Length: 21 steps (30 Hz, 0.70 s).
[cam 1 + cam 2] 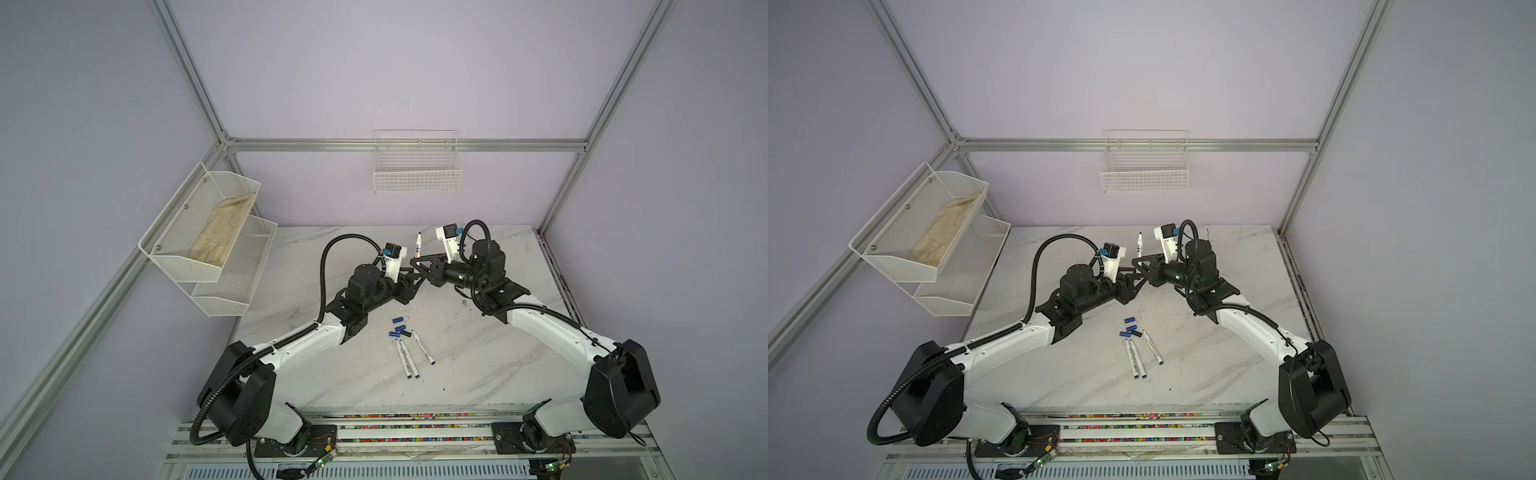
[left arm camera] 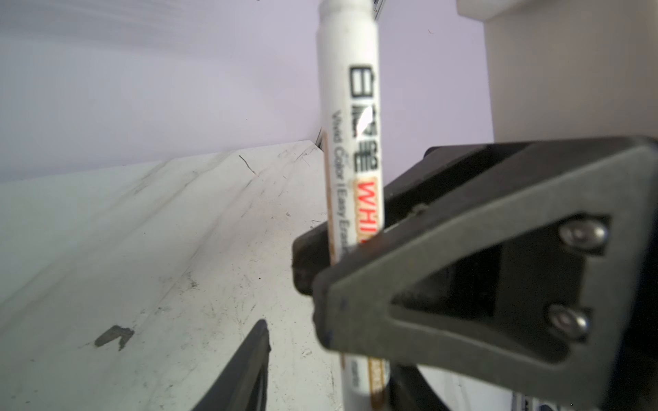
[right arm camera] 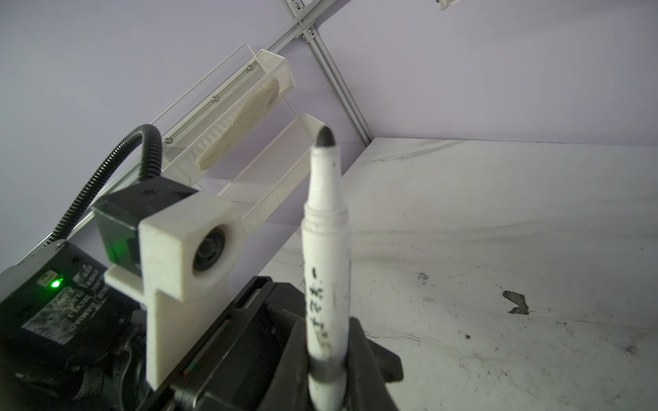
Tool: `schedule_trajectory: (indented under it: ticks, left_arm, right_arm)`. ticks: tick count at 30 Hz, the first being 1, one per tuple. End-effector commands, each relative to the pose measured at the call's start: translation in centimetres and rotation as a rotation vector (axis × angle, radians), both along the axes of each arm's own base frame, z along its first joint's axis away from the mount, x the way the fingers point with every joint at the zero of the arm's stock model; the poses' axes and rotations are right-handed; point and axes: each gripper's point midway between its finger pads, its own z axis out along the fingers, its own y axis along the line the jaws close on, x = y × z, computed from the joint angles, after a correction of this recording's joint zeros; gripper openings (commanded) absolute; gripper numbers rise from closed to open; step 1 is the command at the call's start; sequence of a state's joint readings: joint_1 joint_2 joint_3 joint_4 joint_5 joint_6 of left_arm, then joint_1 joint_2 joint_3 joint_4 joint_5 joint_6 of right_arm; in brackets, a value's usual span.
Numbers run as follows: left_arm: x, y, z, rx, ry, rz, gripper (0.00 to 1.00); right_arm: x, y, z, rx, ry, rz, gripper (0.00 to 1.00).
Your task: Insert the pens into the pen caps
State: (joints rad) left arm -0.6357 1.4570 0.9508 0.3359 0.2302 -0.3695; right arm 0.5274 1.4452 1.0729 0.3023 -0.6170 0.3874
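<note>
Left gripper [image 1: 412, 277], centre frame: can't tell whether its jaws are apart or together. It sits just beside the right gripper [image 1: 417, 262], which is clamped on the black-tipped pen [image 1: 418, 244], upright, tip up. Nothing capped yet: three pens [image 1: 423, 348] and four caps [image 1: 398, 320] lie below centre. Mesh shelf [image 1: 199, 232], upper left, is well apart; only your arms crowd each other.

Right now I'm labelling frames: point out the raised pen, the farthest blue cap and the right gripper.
raised pen [image 3: 325, 270]: right wrist view, on its white barrel.
farthest blue cap [image 1: 398, 321]: a top view, on its side.
right gripper [image 1: 415, 262]: a top view, between its fingertips.
</note>
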Motion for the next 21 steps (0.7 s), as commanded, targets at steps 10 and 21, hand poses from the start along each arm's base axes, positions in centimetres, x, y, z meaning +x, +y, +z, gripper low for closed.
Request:
schedule_trajectory:
  ticks: [10, 21]
  left_arm:
    - [0.3, -0.5, 6.5, -0.088, -0.138, -0.012, 0.00]
    - [-2.3, -0.6, 2.6, -0.013, -0.094, -0.018, 0.00]
  right_arm:
    - [-0.6, 0.0, 0.2, -0.011, -0.034, 0.010, 0.00]
    - [-0.1, 0.5, 1.6, 0.020, -0.038, 0.023, 0.31]
